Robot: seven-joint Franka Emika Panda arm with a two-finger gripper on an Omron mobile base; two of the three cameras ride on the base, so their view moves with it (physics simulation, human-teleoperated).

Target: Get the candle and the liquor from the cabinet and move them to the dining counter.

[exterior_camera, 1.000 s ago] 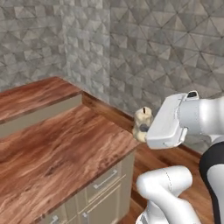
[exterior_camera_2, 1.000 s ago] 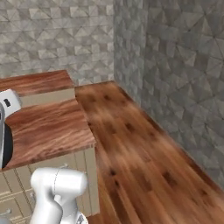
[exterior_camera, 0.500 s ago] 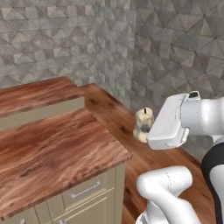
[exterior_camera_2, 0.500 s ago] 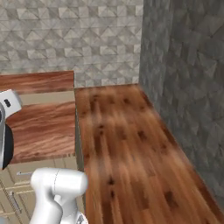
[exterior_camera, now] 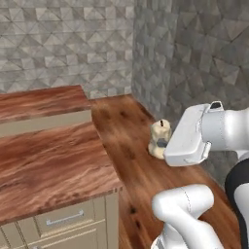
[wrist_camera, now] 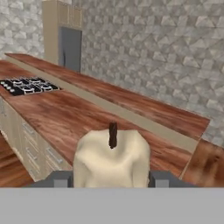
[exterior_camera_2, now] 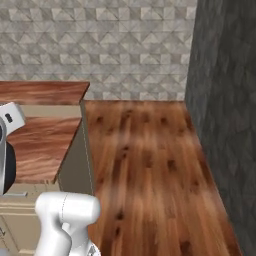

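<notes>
**A:** While it's between stops, where's the candle?

**B:** In the hand, clamped between the two fingers, wick up. Held upright and out in front of the arm, over the floor, so it rides level.

**A:** And the dining table?

**B:** Just to the left, well within sight, cooktop at its far end. Candle isn't over it yet. My guess: carry phase, set-down next. Liquor comes after.
</notes>
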